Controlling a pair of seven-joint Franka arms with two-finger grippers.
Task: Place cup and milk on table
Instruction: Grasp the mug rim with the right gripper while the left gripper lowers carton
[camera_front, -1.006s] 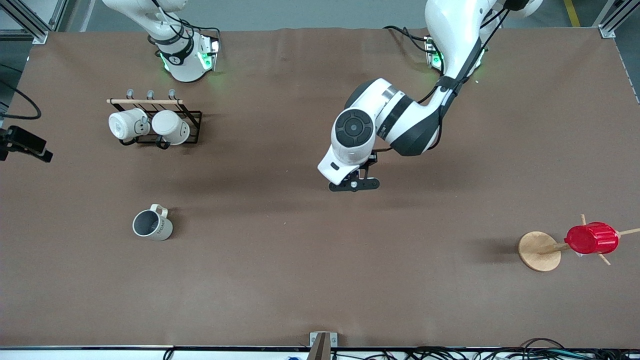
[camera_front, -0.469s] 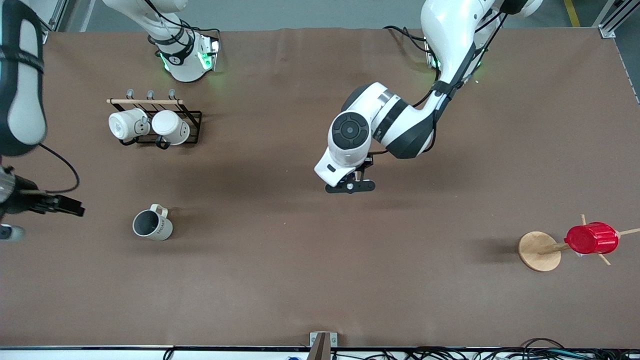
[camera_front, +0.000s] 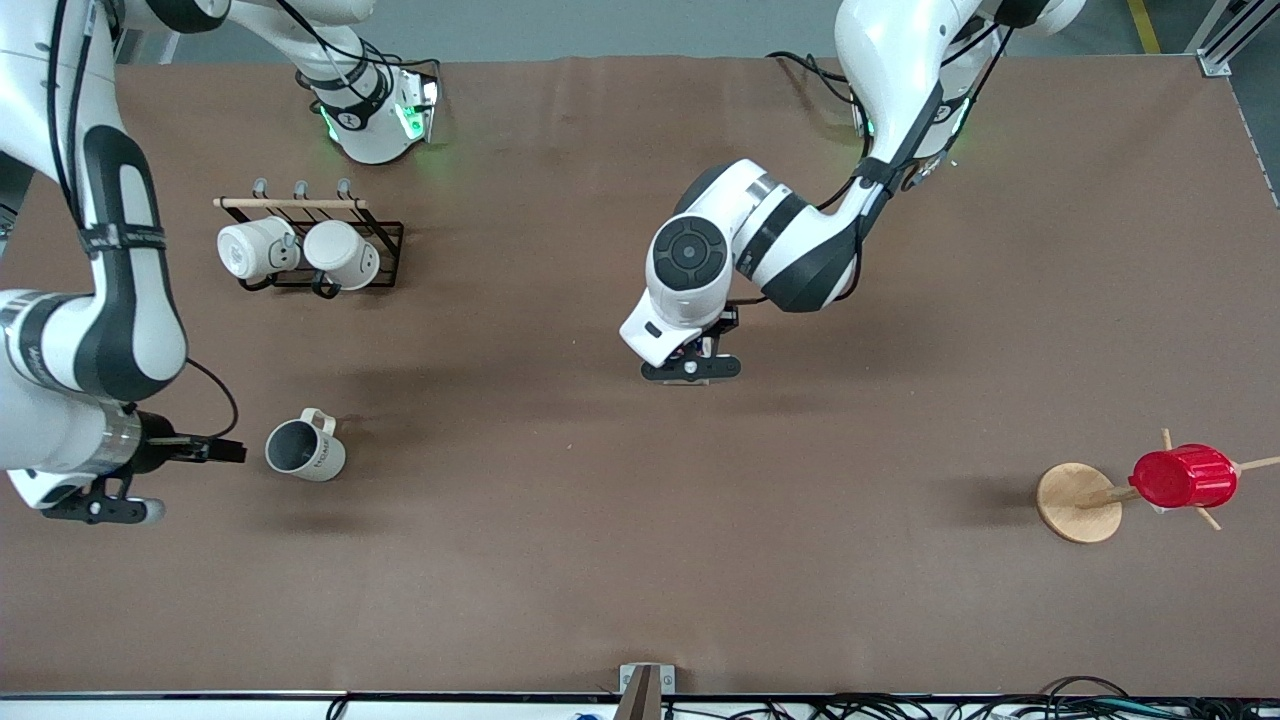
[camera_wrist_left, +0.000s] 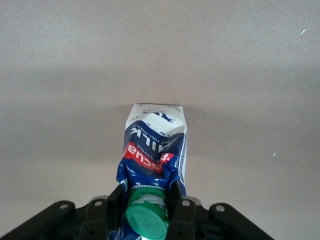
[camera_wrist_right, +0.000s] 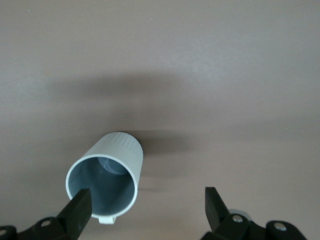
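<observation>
Left gripper (camera_wrist_left: 146, 207) clamping the blue-white green-capped milk carton (camera_wrist_left: 152, 152) over open brown tabletop (camera_front: 640, 560); right gripper (camera_wrist_right: 145, 205), fingers wide, hanging beside the upright cream lettered mug (camera_front: 305, 450); black mug rack (camera_front: 320, 245) standing well apart.

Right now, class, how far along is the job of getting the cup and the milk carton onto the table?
Done: the cream-white lettered ceramic mug stands upright on the brown tabletop. The right pincer is open, one finger by the mug's rim, not gripping it. In hand: the left pincer is shut on the blue-and-white gable-top milk carton over the table's middle. Left: set the carton down and release it.
</observation>
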